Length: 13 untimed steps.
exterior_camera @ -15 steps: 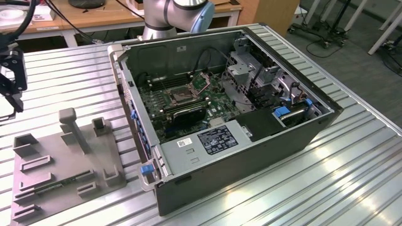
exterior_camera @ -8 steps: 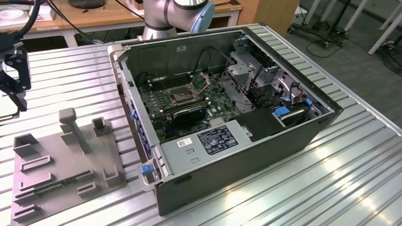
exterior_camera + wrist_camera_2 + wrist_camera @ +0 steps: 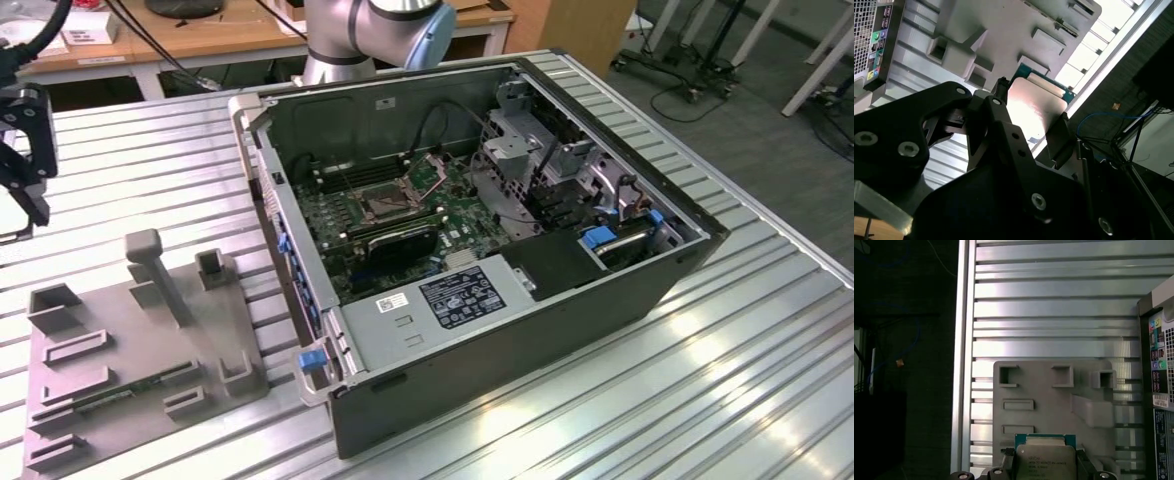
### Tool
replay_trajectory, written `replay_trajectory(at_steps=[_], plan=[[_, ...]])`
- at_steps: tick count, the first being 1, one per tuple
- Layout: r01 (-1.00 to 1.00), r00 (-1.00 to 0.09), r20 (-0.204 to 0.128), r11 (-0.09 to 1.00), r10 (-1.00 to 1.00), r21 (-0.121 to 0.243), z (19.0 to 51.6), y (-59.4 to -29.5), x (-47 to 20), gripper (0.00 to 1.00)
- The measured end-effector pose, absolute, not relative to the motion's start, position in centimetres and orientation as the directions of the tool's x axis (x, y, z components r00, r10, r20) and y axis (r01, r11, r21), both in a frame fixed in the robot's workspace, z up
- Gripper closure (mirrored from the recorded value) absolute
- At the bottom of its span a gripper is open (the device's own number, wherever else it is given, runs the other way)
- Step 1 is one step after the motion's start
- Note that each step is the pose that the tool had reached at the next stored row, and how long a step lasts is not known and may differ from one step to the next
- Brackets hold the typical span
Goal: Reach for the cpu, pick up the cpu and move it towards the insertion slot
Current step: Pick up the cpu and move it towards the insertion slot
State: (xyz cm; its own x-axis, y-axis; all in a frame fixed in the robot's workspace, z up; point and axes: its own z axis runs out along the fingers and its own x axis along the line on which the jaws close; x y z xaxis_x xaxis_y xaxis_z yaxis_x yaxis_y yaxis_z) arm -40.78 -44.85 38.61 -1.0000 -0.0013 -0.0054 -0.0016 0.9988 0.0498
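1. Cpu [image 3: 1046, 462] is clamped by two opposite edges in the pincer [image 3: 1031, 114], which is closed on it over the grey fixture plate [image 3: 134, 350] at the exterior view's left.
2. Only thin edges are gripped, so I judge a jolt or tilt could let the chip slip.
3. Rightward, the case's raised side wall [image 3: 267, 190] stands between pincer and insertion slot [image 3: 387, 205]; clipping it is the hazard.
4. The slot looks open from above, with the drive cage [image 3: 527, 150] close on its right.

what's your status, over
Hand shut on cpu, held over grey fixture plate. Not yet at insertion slot. Computer case wall stands between plate and slot.
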Motion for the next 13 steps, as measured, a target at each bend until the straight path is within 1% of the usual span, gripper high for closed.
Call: replay_trajectory(at_steps=[13], plan=[[-0.002, -1.0, -0.005, 0.999, -0.001, 0.05, 38.7, -44.8, -39.5, 0.46]])
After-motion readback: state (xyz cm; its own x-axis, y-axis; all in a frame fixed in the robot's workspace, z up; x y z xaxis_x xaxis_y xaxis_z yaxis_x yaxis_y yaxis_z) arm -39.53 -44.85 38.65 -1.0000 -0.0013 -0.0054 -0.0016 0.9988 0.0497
